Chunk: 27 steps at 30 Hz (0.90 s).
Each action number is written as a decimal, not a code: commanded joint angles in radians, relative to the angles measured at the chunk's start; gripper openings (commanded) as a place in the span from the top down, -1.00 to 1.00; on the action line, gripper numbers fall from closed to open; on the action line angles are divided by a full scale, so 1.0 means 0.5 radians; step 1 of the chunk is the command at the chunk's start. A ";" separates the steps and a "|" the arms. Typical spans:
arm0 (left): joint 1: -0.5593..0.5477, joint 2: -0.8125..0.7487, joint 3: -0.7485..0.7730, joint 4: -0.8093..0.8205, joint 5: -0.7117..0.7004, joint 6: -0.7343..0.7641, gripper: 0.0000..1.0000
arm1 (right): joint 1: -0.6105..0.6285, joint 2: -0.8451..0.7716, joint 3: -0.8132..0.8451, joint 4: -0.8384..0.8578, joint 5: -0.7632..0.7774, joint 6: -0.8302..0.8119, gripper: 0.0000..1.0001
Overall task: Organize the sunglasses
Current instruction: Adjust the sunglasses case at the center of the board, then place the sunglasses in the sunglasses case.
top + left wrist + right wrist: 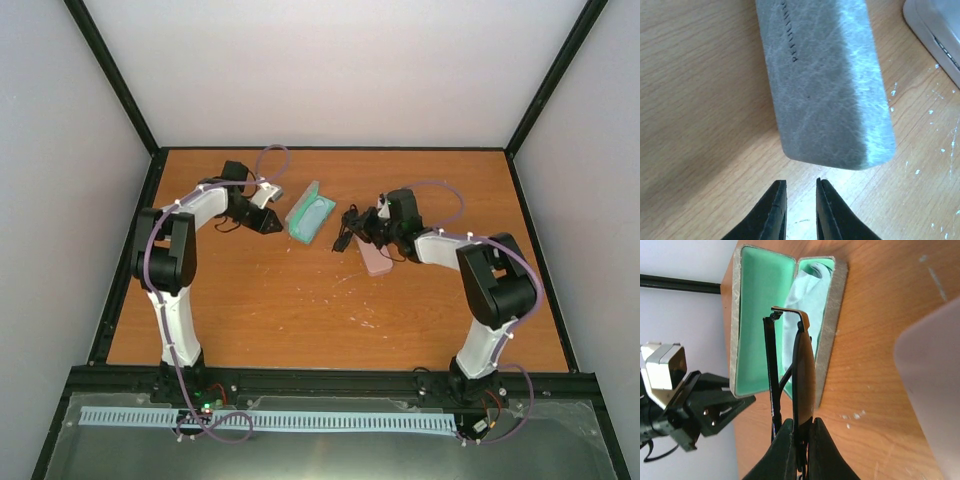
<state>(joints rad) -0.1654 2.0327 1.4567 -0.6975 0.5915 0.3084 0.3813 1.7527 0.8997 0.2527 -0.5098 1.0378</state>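
Observation:
The black-framed sunglasses (803,365) are clamped by one lens edge in my shut right gripper (801,421), held above the table just right of the open grey case (765,315) with its green lining. A light-blue cloth (809,292) lies inside the case. In the top view, the right gripper (352,233) holds the sunglasses (343,231) right of the open case (310,217). My left gripper (271,223) sits just left of the case, its jaws a little apart and empty (801,182). The case's grey outer shell (830,80) lies just ahead of it.
A pink closed case (378,259) lies beside the right gripper and shows at the right edge of the right wrist view (935,390). A pale case edge (935,35) shows beyond the grey shell. The black frame rails border the wooden table (300,310).

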 commanded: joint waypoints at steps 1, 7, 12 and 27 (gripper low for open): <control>-0.010 -0.111 -0.088 0.173 0.050 -0.077 0.60 | 0.052 0.198 0.182 0.210 -0.069 0.036 0.94; -0.011 -0.116 -0.133 0.248 0.092 -0.135 0.59 | 0.082 0.450 0.475 0.244 -0.125 0.032 0.94; -0.016 -0.072 -0.098 0.271 0.151 -0.194 0.59 | 0.092 0.631 0.698 0.195 -0.139 0.019 0.95; -0.043 -0.093 -0.190 0.344 0.226 -0.257 0.59 | 0.106 1.020 1.108 0.116 -0.167 0.054 0.94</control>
<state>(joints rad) -0.1802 1.9945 1.3701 -0.5522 0.6727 0.1951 0.4225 2.2292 1.4025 0.3199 -0.5915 1.0561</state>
